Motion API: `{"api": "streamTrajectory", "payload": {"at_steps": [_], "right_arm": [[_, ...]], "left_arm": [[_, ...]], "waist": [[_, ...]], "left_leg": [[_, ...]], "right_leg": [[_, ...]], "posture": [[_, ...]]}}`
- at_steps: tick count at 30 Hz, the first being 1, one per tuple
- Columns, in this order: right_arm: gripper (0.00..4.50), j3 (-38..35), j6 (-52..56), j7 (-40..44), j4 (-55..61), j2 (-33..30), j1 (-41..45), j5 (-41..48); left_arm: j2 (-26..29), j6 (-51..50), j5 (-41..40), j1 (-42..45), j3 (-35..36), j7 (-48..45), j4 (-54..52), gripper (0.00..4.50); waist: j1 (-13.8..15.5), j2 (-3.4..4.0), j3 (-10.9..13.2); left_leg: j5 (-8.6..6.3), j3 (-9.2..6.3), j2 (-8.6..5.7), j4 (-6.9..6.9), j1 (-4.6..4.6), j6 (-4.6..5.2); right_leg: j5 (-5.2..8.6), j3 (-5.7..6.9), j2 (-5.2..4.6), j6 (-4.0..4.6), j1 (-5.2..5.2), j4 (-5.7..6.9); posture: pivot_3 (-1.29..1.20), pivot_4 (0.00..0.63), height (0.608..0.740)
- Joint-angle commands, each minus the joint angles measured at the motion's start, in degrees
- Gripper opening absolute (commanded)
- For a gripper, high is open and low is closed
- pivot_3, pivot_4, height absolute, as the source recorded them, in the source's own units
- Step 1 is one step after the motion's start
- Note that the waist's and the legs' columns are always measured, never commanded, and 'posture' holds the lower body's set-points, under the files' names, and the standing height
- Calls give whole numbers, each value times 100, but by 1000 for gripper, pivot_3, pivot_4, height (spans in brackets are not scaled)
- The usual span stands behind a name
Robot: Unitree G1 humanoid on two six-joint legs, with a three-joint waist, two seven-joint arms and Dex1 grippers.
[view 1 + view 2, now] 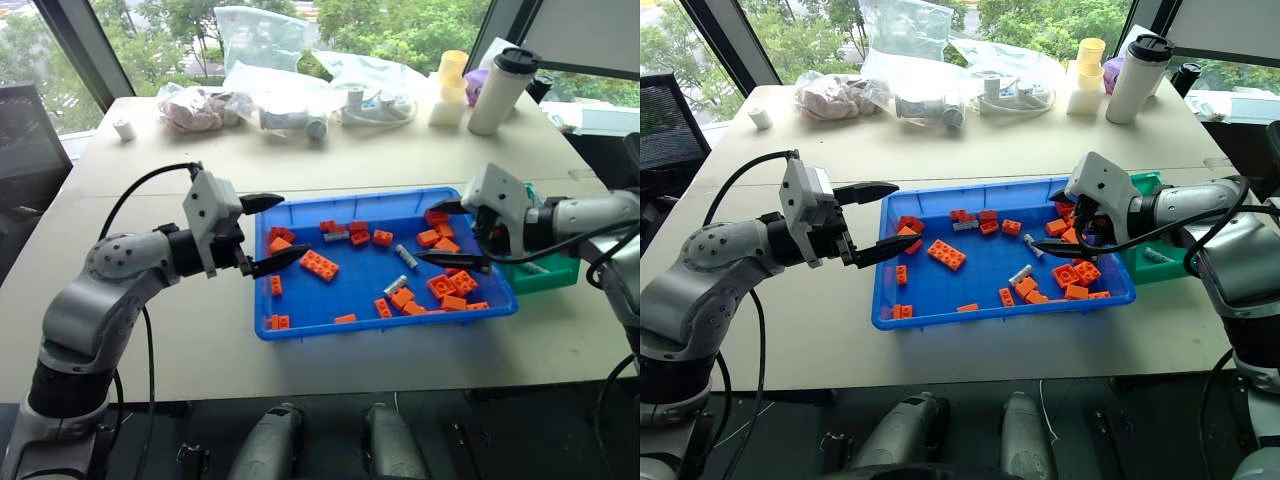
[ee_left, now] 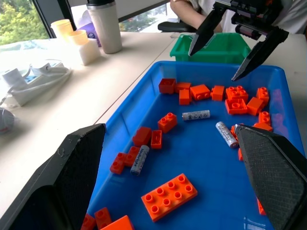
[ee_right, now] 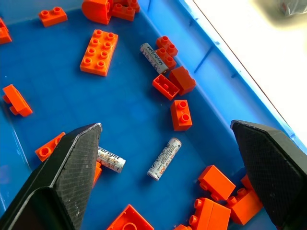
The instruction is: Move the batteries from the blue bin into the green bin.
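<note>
The blue bin [image 1: 300, 330] lies in the middle of the table, strewn with orange bricks. Three batteries show among them: one [image 1: 406, 256] mid-tray, one [image 1: 396, 286] nearer the front, one [image 1: 336, 236] towards the back. The green bin [image 1: 548, 276] stands against the tray's right end. My right gripper [image 1: 435, 233] hovers open over the tray's right part, with the mid-tray battery [image 3: 163, 158] between and beyond its fingers. My left gripper [image 1: 275, 232] hangs open and empty over the tray's left rim.
Orange bricks [image 1: 319, 265] lie scattered around the batteries. At the back of the table stand a white tumbler [image 1: 500, 90], yellow cups [image 1: 450, 85], plastic bags [image 1: 290, 85] and a small white roll [image 1: 124, 129]. A person [image 2: 192, 9] sits beyond the green bin.
</note>
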State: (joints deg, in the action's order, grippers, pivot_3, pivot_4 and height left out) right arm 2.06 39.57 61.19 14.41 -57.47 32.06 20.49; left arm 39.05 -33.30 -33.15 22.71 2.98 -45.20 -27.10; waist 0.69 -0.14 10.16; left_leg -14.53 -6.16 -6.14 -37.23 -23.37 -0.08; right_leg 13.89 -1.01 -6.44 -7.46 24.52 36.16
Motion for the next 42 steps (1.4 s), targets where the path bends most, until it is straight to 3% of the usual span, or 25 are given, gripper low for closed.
{"api": "streamTrajectory", "payload": {"at_steps": [1,11,21,30,42], "right_arm": [[4464,7,-99,10,101,34,175,-29],[4464,786,-620,-29,-389,833,704,-467],[4464,1970,-1751,197,-2579,2429,1881,-1395],[4464,2236,-2791,580,-4560,3278,2407,-1931],[4464,2076,-3512,661,-6129,3741,2885,-2367]], "left_arm": [[67,33,-24,31,138,9,-108,4500],[292,38,20,-27,315,-3,-32,4500],[638,-84,-54,-310,730,141,-255,4500],[719,-409,-225,-707,1037,414,-764,4500],[709,-486,-266,-782,1061,574,-908,4500]], "waist": [[0,0,0],[-23,0,0],[-61,-1,0],[-153,-1,0],[-180,-1,0]], "left_leg": [[0,0,0,0,0,0],[8,-1,1,2,0,-14],[11,-4,0,2,0,-18],[14,-9,1,6,0,-24],[17,-10,4,11,1,-31]], "right_leg": [[0,0,0,0,0,0],[0,0,2,0,3,2],[0,1,4,0,5,3],[0,1,8,0,7,5],[0,-2,15,1,12,7]], "posture": [[0,150,740],[0,150,740],[0,150,740],[0,150,740],[0,150,740]]}}
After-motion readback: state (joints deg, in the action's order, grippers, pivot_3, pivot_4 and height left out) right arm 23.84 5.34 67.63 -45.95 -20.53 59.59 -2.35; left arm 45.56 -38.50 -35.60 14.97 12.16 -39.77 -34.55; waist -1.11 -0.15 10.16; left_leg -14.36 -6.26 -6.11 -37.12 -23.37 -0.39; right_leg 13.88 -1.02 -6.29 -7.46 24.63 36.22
